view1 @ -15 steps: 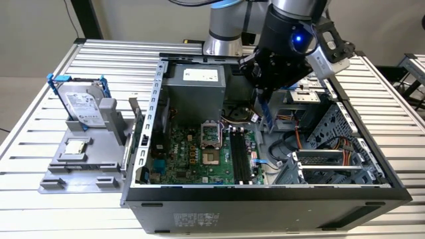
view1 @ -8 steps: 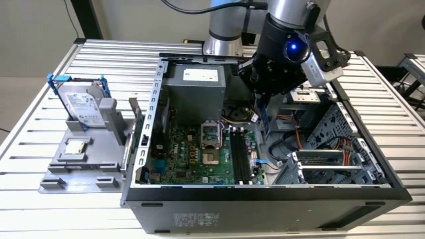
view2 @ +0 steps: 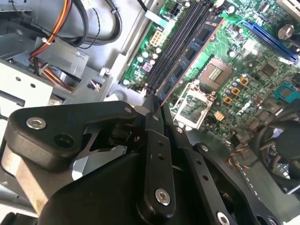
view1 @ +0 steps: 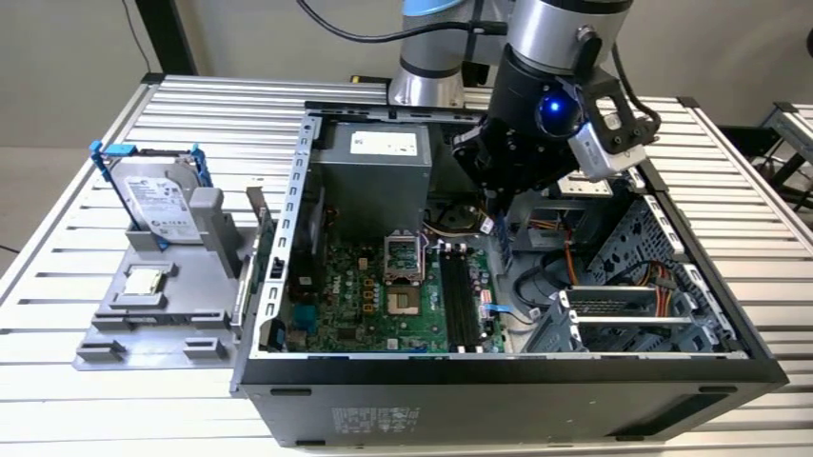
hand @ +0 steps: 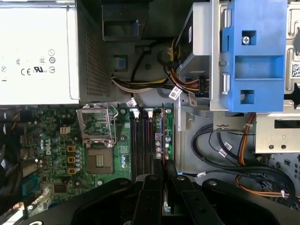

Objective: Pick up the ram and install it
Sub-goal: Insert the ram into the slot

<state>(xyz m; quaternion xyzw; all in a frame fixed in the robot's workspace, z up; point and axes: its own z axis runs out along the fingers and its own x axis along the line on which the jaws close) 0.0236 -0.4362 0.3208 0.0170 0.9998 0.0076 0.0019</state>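
My gripper (view1: 498, 214) is down inside the open computer case, shut on the ram (view1: 500, 244). In the second wrist view the ram (view2: 190, 58) is a thin blue stick with dark chips, reaching out from between the black fingertips (view2: 153, 108). It runs lengthwise along the black memory slots (view2: 180, 44) of the motherboard (view2: 243, 79). In the first wrist view the ram (hand: 161, 136) appears edge-on just beside the slots (hand: 140, 140), with my gripper (hand: 162, 169) at its near end. Whether it touches a slot I cannot tell.
A grey power supply (view1: 375, 167) and an open processor socket (view1: 404, 276) lie beside the slots. Cables (hand: 225, 145) and a drive cage (view1: 635, 295) fill the case's other side. Outside, a silver hard drive (view1: 159, 200) and a small square chip (view1: 144, 281) rest on a grey stand.
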